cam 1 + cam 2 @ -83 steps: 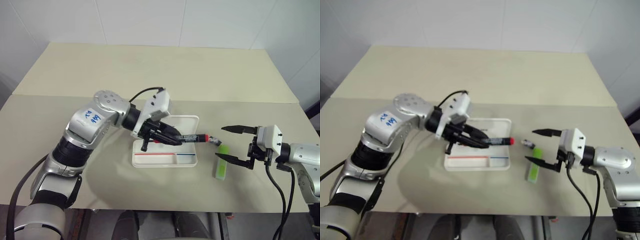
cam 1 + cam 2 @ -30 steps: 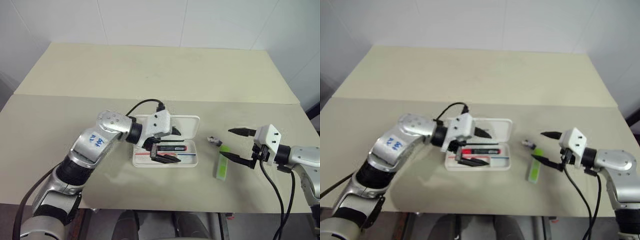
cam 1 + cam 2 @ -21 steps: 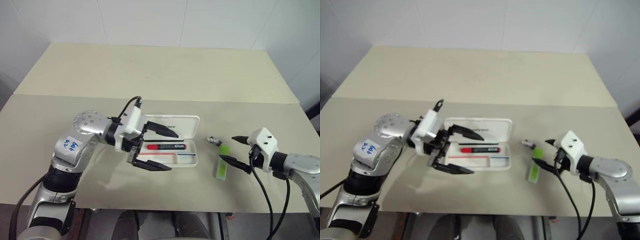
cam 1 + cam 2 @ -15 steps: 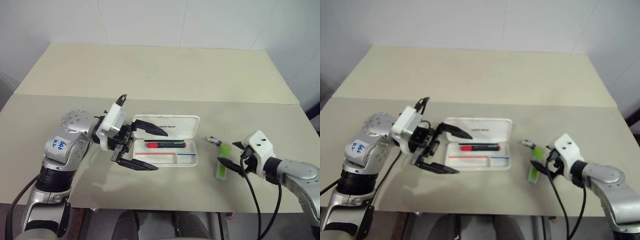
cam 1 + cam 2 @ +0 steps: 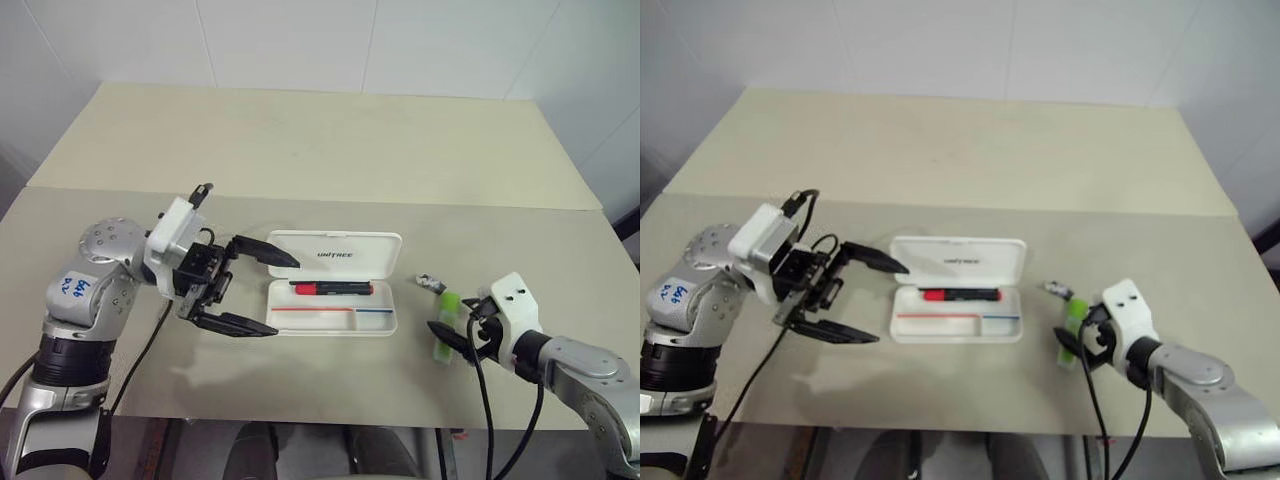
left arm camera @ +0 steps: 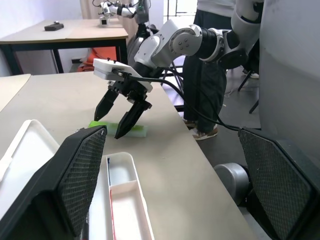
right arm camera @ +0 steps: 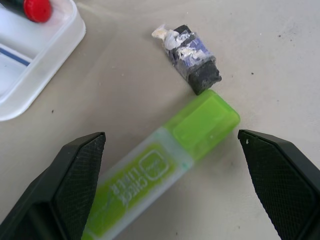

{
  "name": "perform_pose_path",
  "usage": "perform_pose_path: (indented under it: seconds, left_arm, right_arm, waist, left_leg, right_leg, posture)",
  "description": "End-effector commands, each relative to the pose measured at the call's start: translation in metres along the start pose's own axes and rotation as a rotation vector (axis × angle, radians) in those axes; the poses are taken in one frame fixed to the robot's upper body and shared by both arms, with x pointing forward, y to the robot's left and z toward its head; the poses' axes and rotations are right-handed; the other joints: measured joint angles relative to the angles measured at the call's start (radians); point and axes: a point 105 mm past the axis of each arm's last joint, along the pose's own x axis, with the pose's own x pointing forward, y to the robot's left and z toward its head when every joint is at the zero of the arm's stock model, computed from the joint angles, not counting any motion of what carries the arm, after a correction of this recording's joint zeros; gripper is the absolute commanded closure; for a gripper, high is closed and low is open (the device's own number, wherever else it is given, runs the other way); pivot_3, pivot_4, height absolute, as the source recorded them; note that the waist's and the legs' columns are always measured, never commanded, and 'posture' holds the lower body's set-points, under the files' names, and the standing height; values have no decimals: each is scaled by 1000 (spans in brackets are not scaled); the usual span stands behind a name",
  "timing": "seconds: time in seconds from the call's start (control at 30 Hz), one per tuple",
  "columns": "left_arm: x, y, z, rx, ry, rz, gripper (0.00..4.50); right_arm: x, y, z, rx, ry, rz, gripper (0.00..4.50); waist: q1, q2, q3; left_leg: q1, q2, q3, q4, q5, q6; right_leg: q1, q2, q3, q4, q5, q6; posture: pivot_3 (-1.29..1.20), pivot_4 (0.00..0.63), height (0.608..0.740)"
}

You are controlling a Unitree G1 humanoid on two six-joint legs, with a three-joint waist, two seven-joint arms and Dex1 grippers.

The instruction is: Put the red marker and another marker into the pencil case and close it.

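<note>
From the head cameras, the pencil case (image 5: 334,283) lies open near the middle of the table (image 5: 300,140), lid flat toward the far edge, tray toward the near edge. The red marker (image 5: 331,289) lies inside the tray, along its far wall. The left gripper (image 5: 255,295) hangs just off the case's left end, its fingers spread wide and empty, pointing toward the case without touching it. Toward the table's right edge, the green highlighter (image 5: 445,326) lies on the bare surface, well apart from the case, with a small dark eraser stub (image 5: 430,281) just beyond its far end. The right gripper (image 5: 463,330) hovers right at the highlighter, fingers apart, one on each side.

In the left wrist view, the left gripper's two fingers (image 6: 70,175) stand wide apart over the case's tray (image 6: 125,200); across the table the right gripper (image 6: 120,115) points down at the highlighter (image 6: 117,129).

In the right wrist view, the highlighter (image 7: 165,165) lies between the right gripper's parted fingers (image 7: 75,180), ungrasped, cap end touching the eraser stub (image 7: 192,55); the red marker's end (image 7: 35,7) shows in the case corner (image 7: 35,60).
</note>
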Motion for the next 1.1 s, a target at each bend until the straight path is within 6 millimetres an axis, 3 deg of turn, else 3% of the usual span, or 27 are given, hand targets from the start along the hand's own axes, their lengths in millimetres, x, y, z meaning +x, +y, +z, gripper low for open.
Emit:
perform_pose_path:
  seconds: [0.03, 0.13, 0.4, 0.57, 0.8, 0.93, 1.1]
  left_arm:
    - [-5, -4, 7, 32, 1, -4, 8]
    - [-4, -4, 9, 37, -3, 12, 0]
    - [-4, -4, 8, 38, 0, 36, 0]
    - [-4, -3, 8, 39, -5, 46, 0]
    - [-8, -2, 6, 21, -26, 59, 0]
    - [-10, -2, 3, 11, -31, 64, 0]
    - [-12, -3, -1, -2, -30, 68, 0]
  right_arm:
    - [5, -10, -29, 39, 135, -80, 188]
    - [8, -15, -36, 44, 184, -127, 953]
    - [14, -20, -22, -29, 160, -113, 3400]
    - [14, -35, -2, -96, 112, -136, 3395]
    - [8, -54, 44, -244, 11, -150, 3395]
    - [5, -56, 67, -309, -37, -145, 3395]
    - [-1, -38, 86, -397, -64, -52, 3395]
  waist:
    - [0, -2, -1]
    - [0, -5, -3]
    - [-3, -9, -5]
    - [-4, -9, -6]
    - [-3, -5, -3]
    - [-4, -4, -3]
    - [-2, 0, -2]
  left_leg:
    - [0, 0, 0, 0, 0, 0]
    - [0, 0, 0, -2, 0, 0]
    - [4, 1, 1, -3, 3, 4]
    - [3, 1, 7, -7, 6, 9]
    - [0, -8, 13, -12, 8, 15]
    - [-3, -9, 14, -14, 6, 14]
    - [-12, -5, 12, -17, 6, 14]
  right_leg:
    - [0, 0, 0, 0, -1, -2]
    - [1, -1, 0, -3, -2, -5]
    - [14, -3, -1, -25, 3, -15]
    - [14, -8, 1, -34, 9, -25]
    - [10, -18, 1, -36, 9, -24]
    - [3, -18, 1, -30, 15, 7]
    - [-11, -13, 0, -23, 11, 9]
  posture:
    - [0, 150, 740]
    - [0, 150, 740]
    - [0, 150, 740]
    - [0, 150, 740]
    - [0, 150, 740]
    - [0, 150, 740]
    - [0, 150, 740]
